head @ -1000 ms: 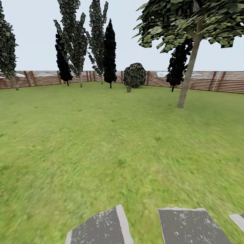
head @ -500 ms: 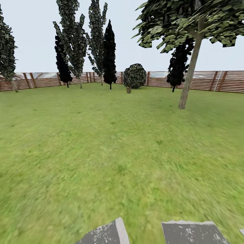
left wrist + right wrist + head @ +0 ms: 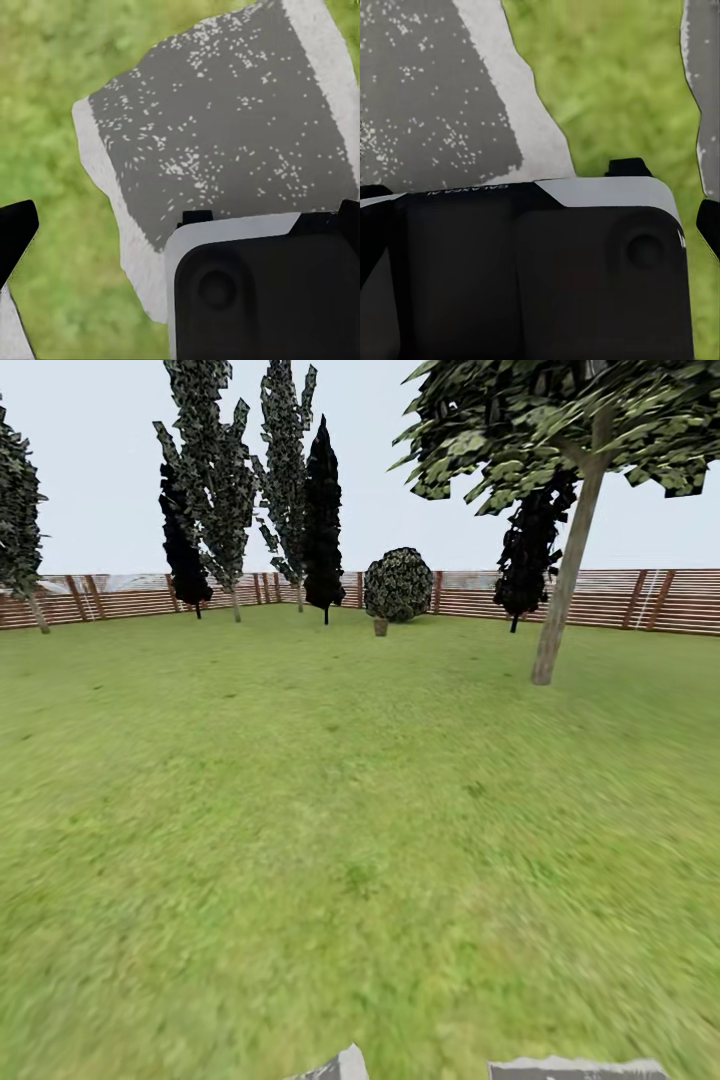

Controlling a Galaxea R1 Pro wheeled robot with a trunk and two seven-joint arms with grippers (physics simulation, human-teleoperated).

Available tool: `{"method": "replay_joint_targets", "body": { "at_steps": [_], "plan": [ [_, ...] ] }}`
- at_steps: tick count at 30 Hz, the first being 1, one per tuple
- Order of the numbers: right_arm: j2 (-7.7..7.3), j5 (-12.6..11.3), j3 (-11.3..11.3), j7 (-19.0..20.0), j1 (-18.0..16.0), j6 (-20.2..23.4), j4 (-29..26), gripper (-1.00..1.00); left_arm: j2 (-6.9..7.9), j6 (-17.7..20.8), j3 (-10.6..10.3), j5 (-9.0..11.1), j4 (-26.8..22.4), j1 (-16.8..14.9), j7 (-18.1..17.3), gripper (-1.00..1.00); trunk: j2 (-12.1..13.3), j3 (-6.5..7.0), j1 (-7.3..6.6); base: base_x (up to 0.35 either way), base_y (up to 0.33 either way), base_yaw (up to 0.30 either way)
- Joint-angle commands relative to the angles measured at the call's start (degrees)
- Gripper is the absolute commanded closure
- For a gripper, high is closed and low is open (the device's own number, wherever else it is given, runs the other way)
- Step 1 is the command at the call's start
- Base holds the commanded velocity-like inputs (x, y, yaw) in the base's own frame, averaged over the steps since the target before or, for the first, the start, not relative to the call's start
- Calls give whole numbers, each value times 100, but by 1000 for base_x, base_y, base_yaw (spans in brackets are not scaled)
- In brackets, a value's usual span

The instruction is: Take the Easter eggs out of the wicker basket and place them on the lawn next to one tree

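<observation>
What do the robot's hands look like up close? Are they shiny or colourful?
Not colourful. Near the left gripper, a chunky matte black block has rounded corners, a pale grey-white rim and a round dimple. The right gripper housing looks the same, with tiny white lettering along its edge, a mirrored "GALAXEA AI".

Small mirrored "GALAXEA AI" lettering on right hand's (image 3: 540, 300) black housing

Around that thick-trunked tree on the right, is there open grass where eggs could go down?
Yes. The bright green lawn is bare all round the base of the tall grey-brown trunked tree. Farther back, the round bush, dark cone-shaped trees and brown slatted fence crowd the edge.
</observation>
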Motion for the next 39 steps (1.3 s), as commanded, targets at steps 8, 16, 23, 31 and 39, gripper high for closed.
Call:
{"method": "replay_joint_targets", "body": {
  "at_steps": [8, 16, 23, 31, 39],
  "plan": [
    [5, -2, -26, 7, -1, 33, -14, -100, 2, -19, -25, -2, 4, -4, 8, -100, -4, -7, 4, 336, 0, 0],
    [5, -2, -24, 7, -1, 33, -14, -100, 2, -19, -25, -2, 4, -4, 9, -100, -4, -7, 4, 337, 0, 0],
    [5, -2, -26, 3, -1, 33, -14, -100, 2, -19, -25, -1, 4, -4, 9, -100, -4, -7, 4, 337, 0, 0],
    [7, -2, -27, 5, -1, 33, -14, -100, 2, -19, -25, 4, 4, -4, 10, -100, -4, -7, 4, 337, 0, 19],
    [5, -2, -30, 3, -1, 33, -14, -100, 2, -19, -25, -3, 4, -4, 9, -100, -4, -7, 4, 337, 0, 141]
  ]
}}
